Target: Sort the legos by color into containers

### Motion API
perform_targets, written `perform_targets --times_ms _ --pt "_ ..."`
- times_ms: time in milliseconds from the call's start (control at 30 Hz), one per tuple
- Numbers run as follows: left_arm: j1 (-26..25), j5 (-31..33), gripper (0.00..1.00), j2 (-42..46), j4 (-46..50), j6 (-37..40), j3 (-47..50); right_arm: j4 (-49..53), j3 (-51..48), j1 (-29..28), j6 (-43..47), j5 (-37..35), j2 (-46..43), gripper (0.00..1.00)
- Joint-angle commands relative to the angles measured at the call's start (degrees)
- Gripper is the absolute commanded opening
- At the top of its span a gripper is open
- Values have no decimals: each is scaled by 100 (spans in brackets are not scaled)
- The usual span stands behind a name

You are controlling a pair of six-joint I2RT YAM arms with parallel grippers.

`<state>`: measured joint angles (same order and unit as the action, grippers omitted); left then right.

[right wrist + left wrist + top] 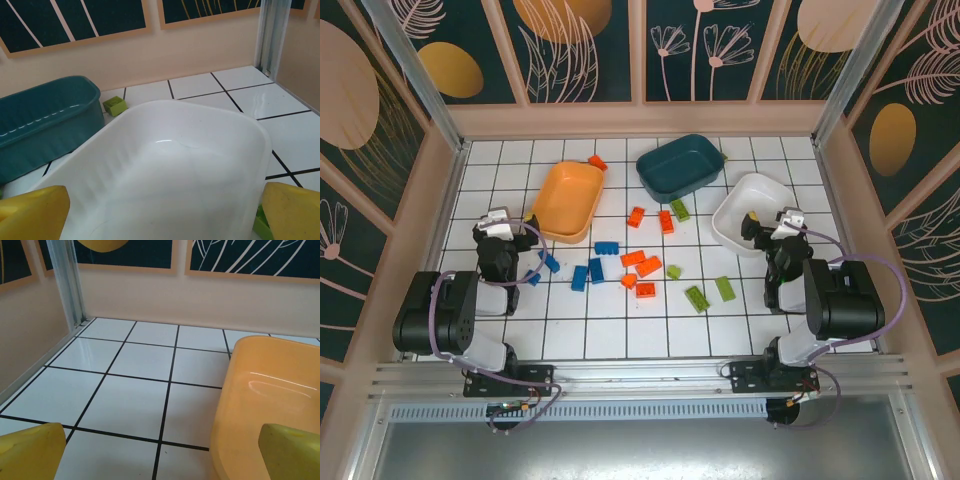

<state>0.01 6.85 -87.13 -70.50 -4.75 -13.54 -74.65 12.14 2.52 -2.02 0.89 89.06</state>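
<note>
both grippers are spread wide and hold nothing. the left gripper (pixel 510 222) sits at the orange tray's (pixel 582 180) near-left corner, with open tiles (pixel 130 405) running left to the wall. the right gripper (pixel 775 222) hangs over the white tray's (pixel 745 205) near rim, with the teal tray (pixel 680 165) far-left of it. the legos (pixel 648 266) lie scattered mid-table. one green brick (pixel 260 227) is cut off by the white rim.
</note>
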Motion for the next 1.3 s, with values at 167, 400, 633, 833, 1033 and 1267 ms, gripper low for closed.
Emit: perform_targets --times_ms 167,400,633,833,1033,1267 --pt "12 -123 99 16 -198 27 -24 -268 -52 -6 -35 -150 28 99" --pt "13 -123 98 20 -192 27 -21 -267 -49 -6 -35 -150 28 99" --pt "237 -675 98 37 -428 -57 117 -255 -48 -9 -29 -150 28 99" --pt "218 -755 99 18 -342 -3 61 -260 -50 -7 -27 -150 33 99" --pt "219 -749 98 14 -315 10 40 -222 -29 -6 -20 -150 30 99" --pt "221 -706 99 8 -275 4 19 -16 -149 -127 -94 -836 -476 99"
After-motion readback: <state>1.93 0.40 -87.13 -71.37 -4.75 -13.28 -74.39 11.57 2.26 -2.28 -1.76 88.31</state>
